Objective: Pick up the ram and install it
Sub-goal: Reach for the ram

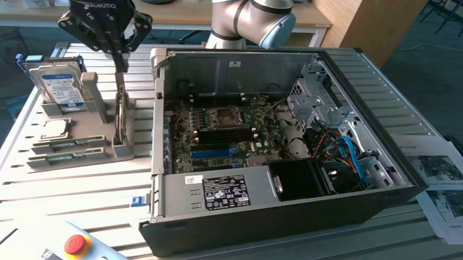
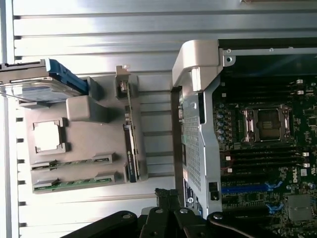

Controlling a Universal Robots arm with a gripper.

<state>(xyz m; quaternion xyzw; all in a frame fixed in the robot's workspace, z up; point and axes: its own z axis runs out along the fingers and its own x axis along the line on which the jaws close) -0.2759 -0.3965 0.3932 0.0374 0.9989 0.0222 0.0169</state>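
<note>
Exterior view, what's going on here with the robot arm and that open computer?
A robot arm's claw hangs shut above a grey parts holder beside the open computer case. The ram stands on edge in that holder, below the claw, and is not gripped. It has not been lifted or installed yet.

A slatted metal bench [image 1: 72, 189] carries an open desktop computer case [image 1: 289, 211] lying on its side. Just beside it, on the exterior view's left, sits a grey parts holder [image 1: 79, 146]. Printed sheets [image 1: 437, 173] lie at that view's right edge. A white pendant with a red button [image 1: 43, 244] lies at the near left corner.
</note>
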